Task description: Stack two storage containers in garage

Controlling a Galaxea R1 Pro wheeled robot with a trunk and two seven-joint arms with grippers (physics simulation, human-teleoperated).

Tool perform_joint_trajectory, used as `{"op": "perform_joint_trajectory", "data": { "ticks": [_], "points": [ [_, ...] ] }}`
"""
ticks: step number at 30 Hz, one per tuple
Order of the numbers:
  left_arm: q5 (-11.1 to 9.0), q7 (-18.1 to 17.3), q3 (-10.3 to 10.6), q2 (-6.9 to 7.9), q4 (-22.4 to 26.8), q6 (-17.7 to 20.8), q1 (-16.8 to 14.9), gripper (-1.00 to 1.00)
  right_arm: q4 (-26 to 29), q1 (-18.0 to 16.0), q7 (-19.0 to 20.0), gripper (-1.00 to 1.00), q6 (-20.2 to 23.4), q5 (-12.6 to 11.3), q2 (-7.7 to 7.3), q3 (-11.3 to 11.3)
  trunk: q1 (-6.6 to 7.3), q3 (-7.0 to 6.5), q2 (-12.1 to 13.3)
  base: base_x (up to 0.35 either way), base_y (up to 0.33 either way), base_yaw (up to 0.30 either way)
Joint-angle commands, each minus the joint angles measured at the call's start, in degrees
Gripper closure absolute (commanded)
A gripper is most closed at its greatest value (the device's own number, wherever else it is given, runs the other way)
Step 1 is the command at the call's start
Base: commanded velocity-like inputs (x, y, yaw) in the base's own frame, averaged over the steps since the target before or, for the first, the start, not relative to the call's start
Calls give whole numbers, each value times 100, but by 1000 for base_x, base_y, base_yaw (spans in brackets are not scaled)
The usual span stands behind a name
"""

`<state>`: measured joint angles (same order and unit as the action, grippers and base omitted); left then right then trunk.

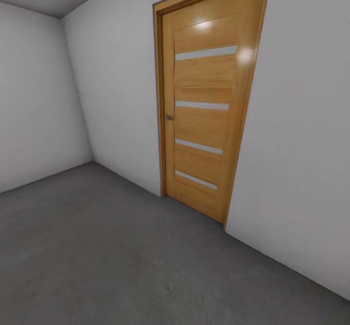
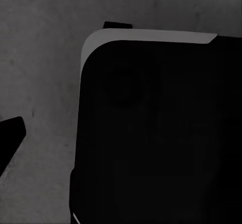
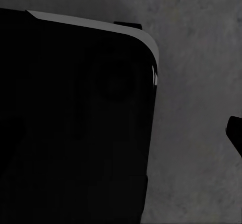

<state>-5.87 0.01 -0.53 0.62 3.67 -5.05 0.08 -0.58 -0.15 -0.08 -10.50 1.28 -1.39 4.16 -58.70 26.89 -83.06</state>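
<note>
I am in the garage, facing a white wall (image 1: 116,96) with a slatted light-wood door (image 1: 206,101) that is closed. Dark grey concrete floor (image 1: 107,257) spreads out in front of me. The two storage containers and the living room are out of view. In the left wrist view one dark fingertip (image 2: 11,132) pokes in over the floor (image 2: 40,58). In the right wrist view another dark fingertip (image 3: 235,133) shows above the floor (image 3: 201,58). Nothing is visible between the fingers.
A second white wall (image 1: 34,101) meets the door wall in a corner at the far left. My own black rounded base (image 2: 151,133) (image 3: 75,123) takes up much of both wrist views. Open floor lies ahead and to the left.
</note>
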Motion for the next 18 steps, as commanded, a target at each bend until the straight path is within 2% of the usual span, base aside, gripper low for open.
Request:
{"op": "perform_joint_trajectory", "data": {
  "ticks": [1,18],
  "points": [
    [-54,-1,1,0,2,-12,1,-100,-5,-3,-1,-100,-23,12,-1,39,-3,4,-2,301,214,-243],
    [-54,-1,-1,0,2,-14,1,-100,-4,-5,-1,-100,-27,16,-7,40,-3,4,-2,296,222,-243]
  ]
}}
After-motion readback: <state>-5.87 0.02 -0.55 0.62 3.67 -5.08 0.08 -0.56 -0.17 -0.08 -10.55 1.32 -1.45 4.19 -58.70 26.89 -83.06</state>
